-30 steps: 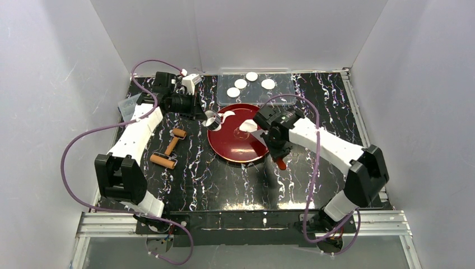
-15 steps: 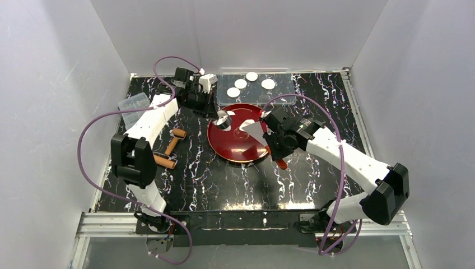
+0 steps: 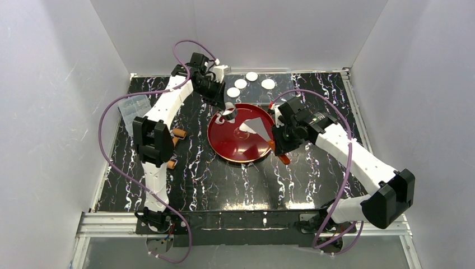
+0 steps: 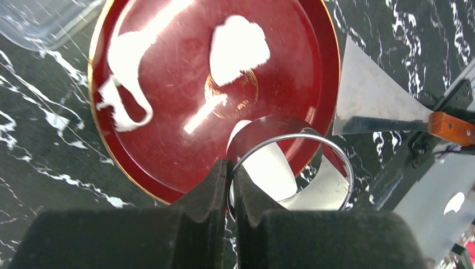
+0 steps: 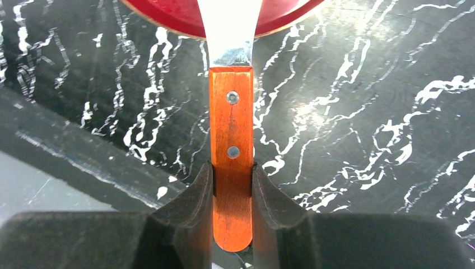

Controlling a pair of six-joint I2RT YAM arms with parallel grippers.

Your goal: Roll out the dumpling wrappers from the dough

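On the black marbled table (image 3: 224, 179), white walls (image 3: 56, 84) on three sides: red plate (image 3: 235, 158) mid-table carrying the dough (image 4: 238, 47) as a flat ragged patch plus scraps. Four dumpling wrappers (image 3: 241, 83) sit just beyond it, far side. Over the plate's far rim, left gripper (image 4: 229, 174) is pinched on the ring cutter (image 4: 291, 135). The right gripper (image 5: 232, 176) is clamped on the scraper (image 5: 231, 112) handle, blade over the plate. Versus 0.5 s ago: left arm swung further far-right, now hiding most of the rolling pin (image 3: 178, 133); right elbow further right.
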